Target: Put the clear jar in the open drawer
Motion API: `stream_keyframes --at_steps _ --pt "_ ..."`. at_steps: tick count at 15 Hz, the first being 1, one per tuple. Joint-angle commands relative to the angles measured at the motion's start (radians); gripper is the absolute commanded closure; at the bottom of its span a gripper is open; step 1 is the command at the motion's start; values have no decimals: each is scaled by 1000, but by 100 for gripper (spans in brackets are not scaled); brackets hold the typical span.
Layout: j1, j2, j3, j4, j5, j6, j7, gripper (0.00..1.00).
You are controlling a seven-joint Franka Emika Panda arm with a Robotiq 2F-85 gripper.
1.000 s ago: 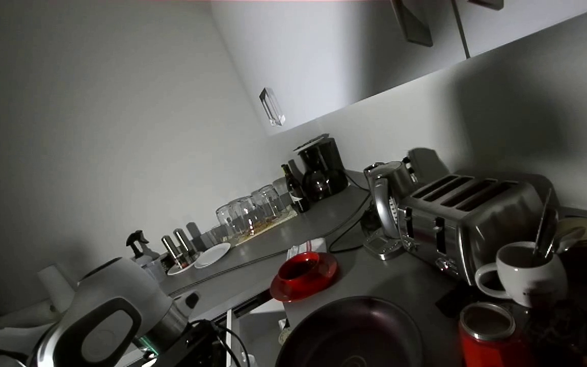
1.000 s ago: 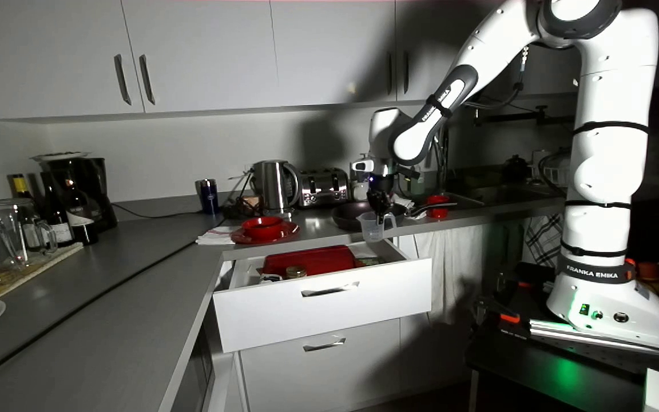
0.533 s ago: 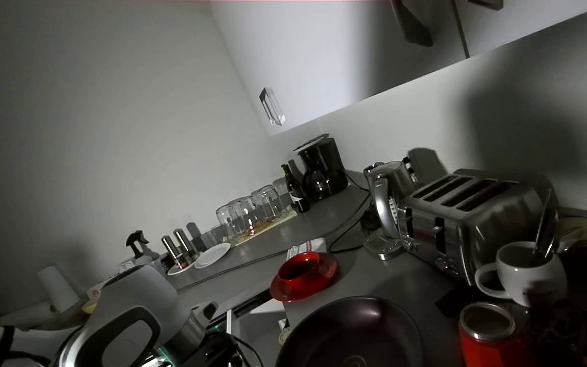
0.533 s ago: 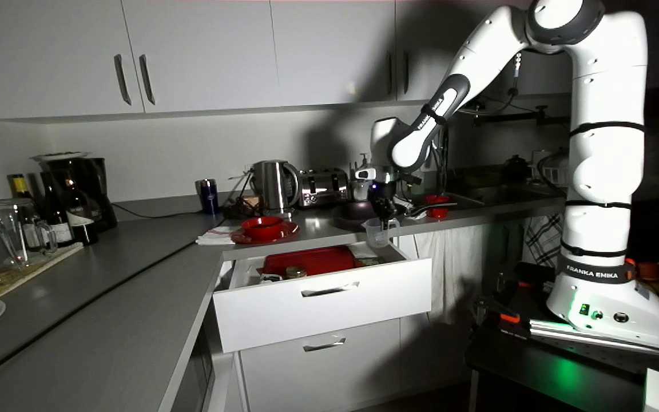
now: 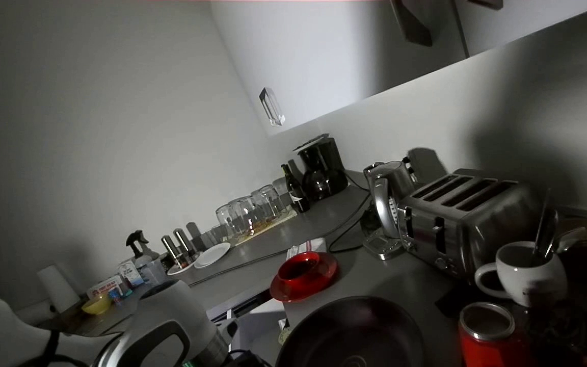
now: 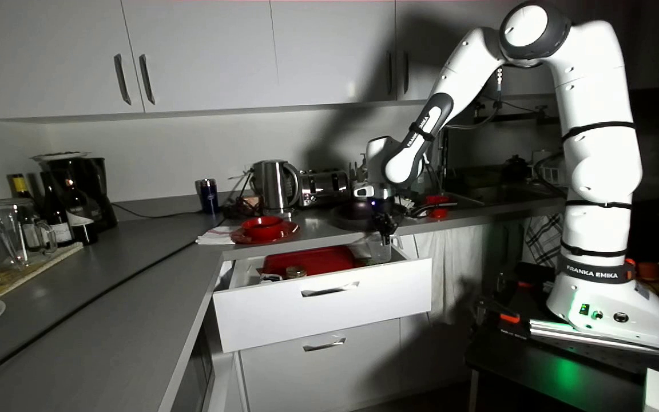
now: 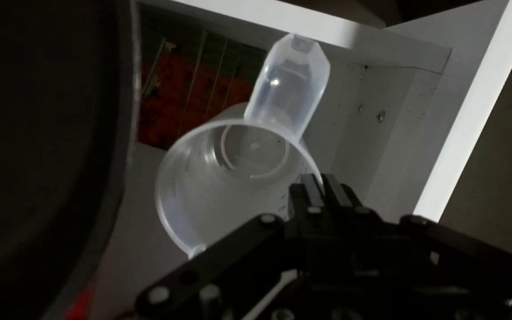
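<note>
Wrist view puts the clear, round, wide-mouthed plastic jar with a flat handle (image 7: pixel 234 191) in the middle of the frame, its mouth toward us and its handle pointing toward the top edge. Just right of centre there, we see the jaws of the black two-fingered gripper (image 7: pixel 322 189) clamped on the jar's wall at the rim. In an exterior view, the jar hangs from the gripper over or in the upper right corner, as pictured, of the open, white-fronted kitchen drawer (image 6: pixel 321 315); we cannot tell whether its base touches the drawer floor. A flat, bright red tray-like thing (image 6: pixel 312 260) lies in the drawer, farther left. We judge the step in hand to be the placing: the pick is done, the release is not. Next, we think, the move calls for going down gently until the base is borne, keeping the handle clear of the drawer's walls and the gripper clear of the dark round pan (image 7: pixel 47 155) at the left of the wrist frame. Then we would part the jaws and rise straight up.
</note>
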State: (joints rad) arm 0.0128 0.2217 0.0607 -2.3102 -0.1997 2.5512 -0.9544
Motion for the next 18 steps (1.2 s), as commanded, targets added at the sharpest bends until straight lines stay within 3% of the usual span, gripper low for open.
stream_keyframes --at_steps 1,18 --pt "-9 50 16 25 -8 17 -31 93" --pt "-6 121 47 33 -36 143 -44 93"
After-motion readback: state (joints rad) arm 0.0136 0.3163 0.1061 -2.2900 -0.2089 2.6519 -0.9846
